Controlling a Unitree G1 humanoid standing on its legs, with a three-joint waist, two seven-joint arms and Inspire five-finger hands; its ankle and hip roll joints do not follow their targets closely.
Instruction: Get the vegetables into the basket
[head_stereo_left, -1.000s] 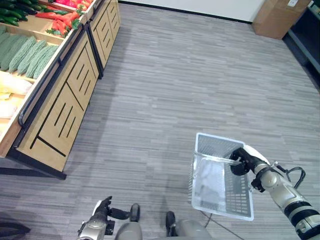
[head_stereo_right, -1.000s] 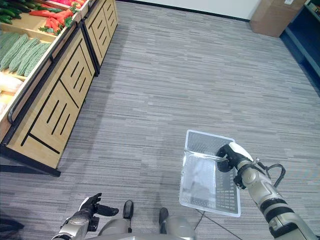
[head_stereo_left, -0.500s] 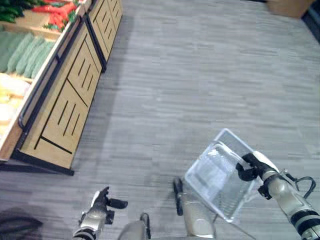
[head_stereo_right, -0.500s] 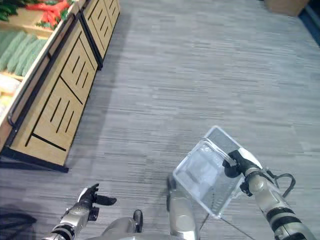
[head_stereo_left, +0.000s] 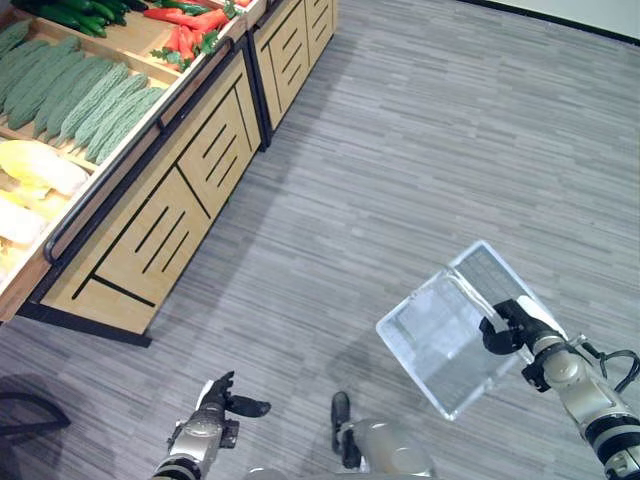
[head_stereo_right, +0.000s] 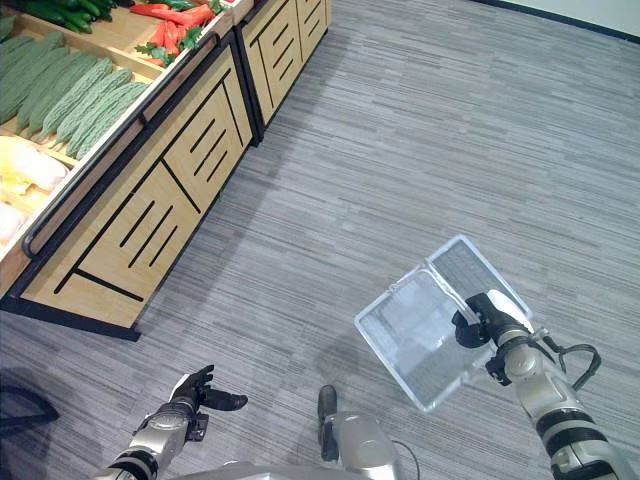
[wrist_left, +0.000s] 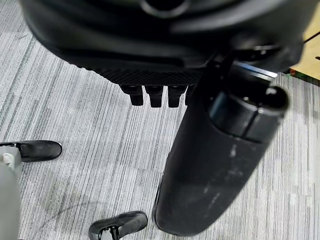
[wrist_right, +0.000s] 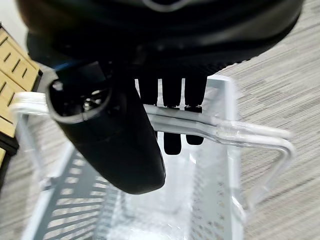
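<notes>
From my left eye view, I am holding the white basket (head_stereo_left: 452, 330) out to my right over the grey plank floor (head_stereo_left: 420, 150), my right hand (head_stereo_left: 507, 325) curling round its handle. The basket is hanging tilted, with nothing inside it. My left hand (head_stereo_left: 212, 405) is hovering low on my left, fingers relaxed and spread, holding nothing. Along my left the wooden produce stand (head_stereo_left: 170, 215) is showing its slotted front panels; on its shelf pale green bitter gourds (head_stereo_left: 85, 95) are lying side by side, with yellowish vegetables (head_stereo_left: 40, 170) nearer me and red peppers (head_stereo_left: 190, 22) and dark green cucumbers (head_stereo_left: 85, 15) further along. The vegetables are all lying on the stand, well apart from the basket.

My right eye view is giving the same layout.

In my left wrist view, my fingers (wrist_left: 152, 96) are pointing out straight above the floor, the thumb (wrist_left: 220, 165) standing apart from them.

In my right wrist view, my fingers (wrist_right: 172, 107) are hooking over the basket's handle (wrist_right: 235, 132), with the thumb (wrist_right: 115, 145) closing beside them. I am finding no writing that I can read anywhere.
</notes>
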